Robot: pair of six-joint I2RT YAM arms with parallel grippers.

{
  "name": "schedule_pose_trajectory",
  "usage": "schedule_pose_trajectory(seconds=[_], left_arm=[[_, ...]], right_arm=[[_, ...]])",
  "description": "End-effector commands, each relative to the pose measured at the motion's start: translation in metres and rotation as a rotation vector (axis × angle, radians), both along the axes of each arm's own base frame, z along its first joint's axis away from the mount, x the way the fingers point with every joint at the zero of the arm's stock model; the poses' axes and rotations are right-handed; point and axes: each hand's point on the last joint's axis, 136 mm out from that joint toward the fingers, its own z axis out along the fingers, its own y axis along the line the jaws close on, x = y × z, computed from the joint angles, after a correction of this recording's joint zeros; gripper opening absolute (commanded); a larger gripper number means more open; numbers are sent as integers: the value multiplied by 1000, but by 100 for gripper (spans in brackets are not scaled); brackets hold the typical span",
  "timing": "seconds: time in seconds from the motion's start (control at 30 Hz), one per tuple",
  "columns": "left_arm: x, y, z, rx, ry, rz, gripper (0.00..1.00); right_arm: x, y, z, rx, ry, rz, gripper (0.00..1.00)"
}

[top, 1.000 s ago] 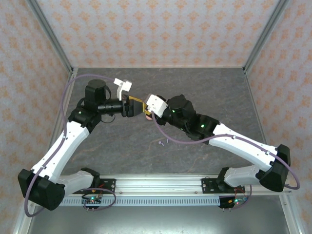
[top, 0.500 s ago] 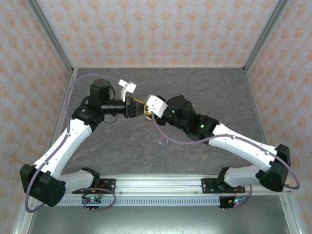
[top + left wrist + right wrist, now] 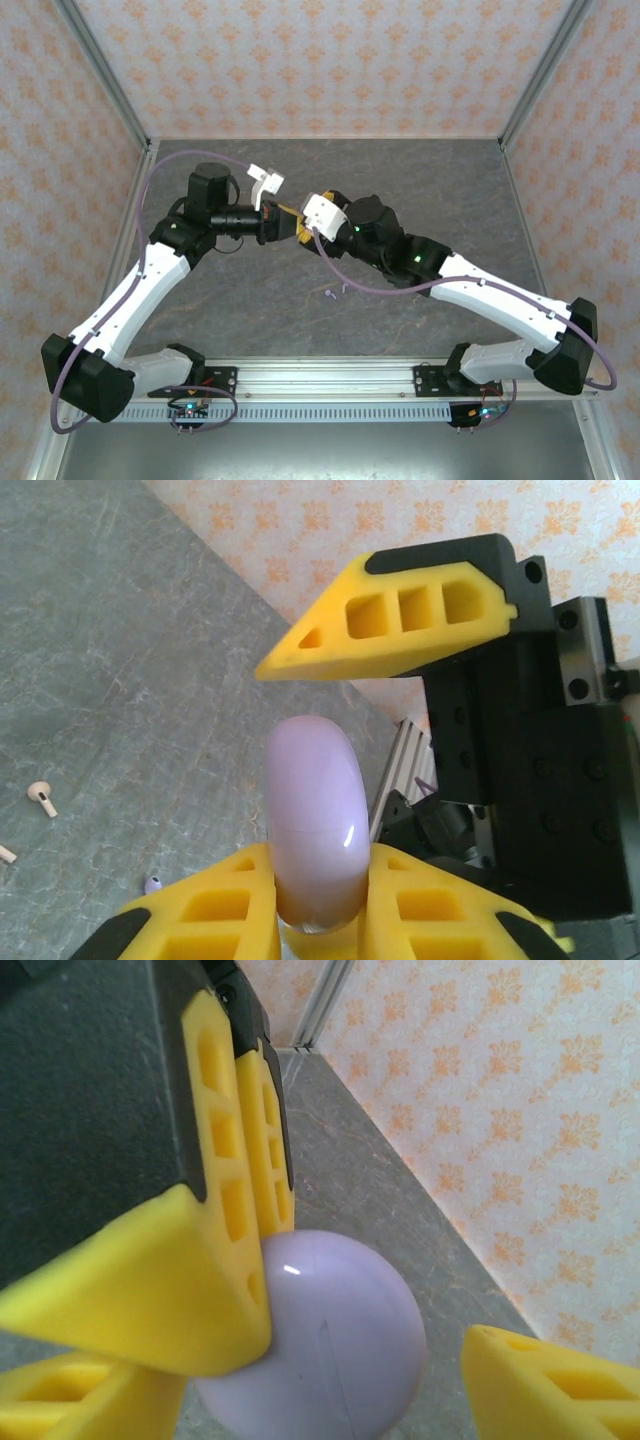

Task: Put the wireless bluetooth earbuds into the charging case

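We see the lavender charging case held off the table. In the left wrist view it is edge-on, and the left gripper pinches it across its flat faces, a yellow finger pressed against each side. In the top view the right gripper faces it from the 3 o'clock side with its jaws standing wide. One of its fingers hangs at 12 o'clock above the case's rim with a gap showing. In the right wrist view the finger at 4 o'clock is well clear of the disc. We judge that the left gripper alone carries the case and that the right one holds nothing.

The case looks closed to us: we see a faint seam, but no raised lid and no socket. We cannot tell whether anything sits inside.

In the top view the earbuds lie on the table at 6 o'clock from the two grippers. The left wrist view picks out a pale pink earbud at 9 o'clock and a lavender earbud at 7 o'clock.

We place the task early. The case is in hand, but no bud has been seated. The lid has yet to be opened, and each loose bud has yet to be picked up and set in.
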Motion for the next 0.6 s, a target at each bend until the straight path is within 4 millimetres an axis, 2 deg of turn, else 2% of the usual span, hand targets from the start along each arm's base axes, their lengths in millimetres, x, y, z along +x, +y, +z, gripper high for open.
schedule_pose_trajectory(seconds=[0.0, 0.1, 0.23, 0.37, 0.57], left_arm=[[-4, 2, 14, 8, -125, 4, 15], [-5, 1, 19, 6, -217, 14, 12], [-8, -2, 25, -1, -338, 22, 11], [-14, -6, 31, -29, -427, 15, 11], [-19, -10, 28, -20, -457, 1, 8]], right_arm=[[-15, -17, 17, 66, 41, 23, 82], [-26, -27, 22, 138, 115, 65, 87], [-32, -42, 36, 319, 215, 103, 87], [-30, -52, 47, 497, 271, 109, 87], [-20, -50, 50, 574, 289, 89, 84]])
